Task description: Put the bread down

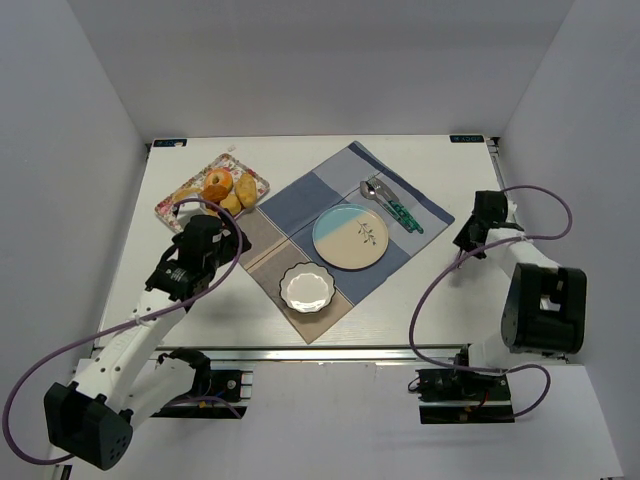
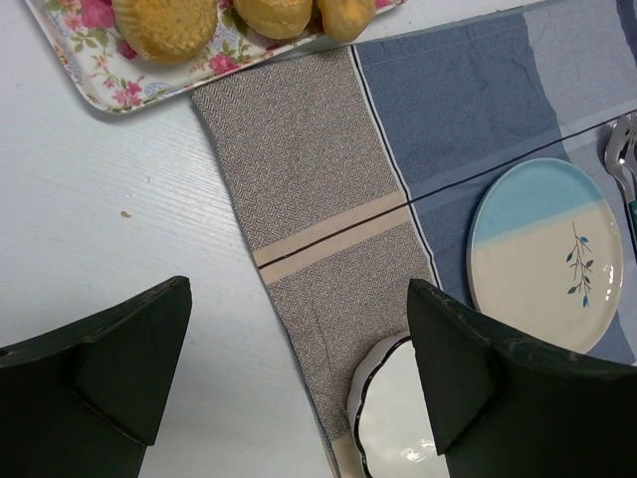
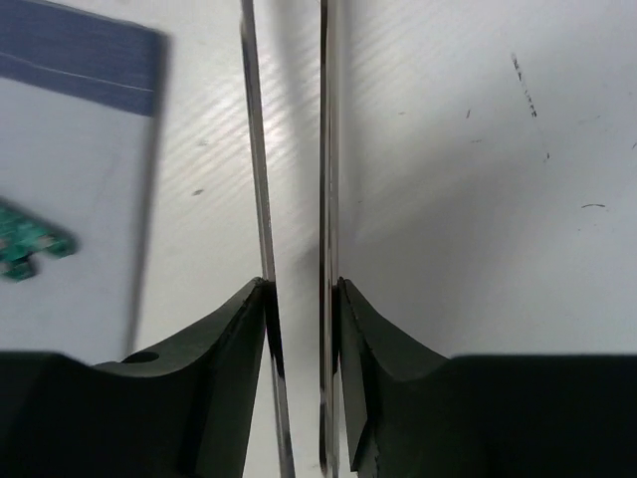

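Nearest, the left gripper (image 2: 299,368) hangs above the left edge of a patchwork placemat (image 2: 318,169), its fingers (image 2: 129,358) spread wide with nothing between them. Across on the right, the right gripper (image 3: 296,289) hovers over the bare white table (image 3: 448,149) just off the placemat's right corner. Its fingers are set to a narrow slit and hold a pair of thin metal tongs.

A small white scalloped bowl (image 1: 306,287) sits on the placemat's near corner. Just beyond it is a round plate (image 1: 351,236), pale blue and cream with a sprig motif. Farther back lies green-handled cutlery (image 1: 395,207).

The bread is at the far left on a floral tray (image 2: 95,85). The elongated golden loaf (image 1: 247,188) and the small round bun (image 1: 231,204) lie side by side there. An orange ring doughnut (image 1: 218,184) and a croissant (image 1: 186,194) lie beside them.
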Available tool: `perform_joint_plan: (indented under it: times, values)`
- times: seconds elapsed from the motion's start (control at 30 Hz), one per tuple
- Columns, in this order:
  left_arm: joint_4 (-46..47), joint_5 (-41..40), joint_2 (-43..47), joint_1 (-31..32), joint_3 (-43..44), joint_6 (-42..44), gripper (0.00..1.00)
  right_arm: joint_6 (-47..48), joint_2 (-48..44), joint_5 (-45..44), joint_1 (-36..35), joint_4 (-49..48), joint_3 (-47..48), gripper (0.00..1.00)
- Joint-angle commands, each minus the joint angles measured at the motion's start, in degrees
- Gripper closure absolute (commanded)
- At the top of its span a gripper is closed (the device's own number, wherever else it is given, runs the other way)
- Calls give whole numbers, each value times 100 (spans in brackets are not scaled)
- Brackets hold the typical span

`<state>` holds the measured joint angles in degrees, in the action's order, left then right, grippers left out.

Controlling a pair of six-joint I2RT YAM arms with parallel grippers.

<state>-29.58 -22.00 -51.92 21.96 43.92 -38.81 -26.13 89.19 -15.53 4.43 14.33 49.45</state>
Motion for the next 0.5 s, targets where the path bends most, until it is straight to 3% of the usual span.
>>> perform_joint_plan:
  times: [0.0,0.3,0.47]
  values:
    - [5,125,-46,19,29,22,2,178,-805,496,6,-35,-49,62]
    - [190,855,-3,19,46,137,2,688,-2106,2244,-433,-491,-392,64]
    - [207,1057,138,19,37,119,2,1013,-2415,2748,-1276,-624,-261,64]
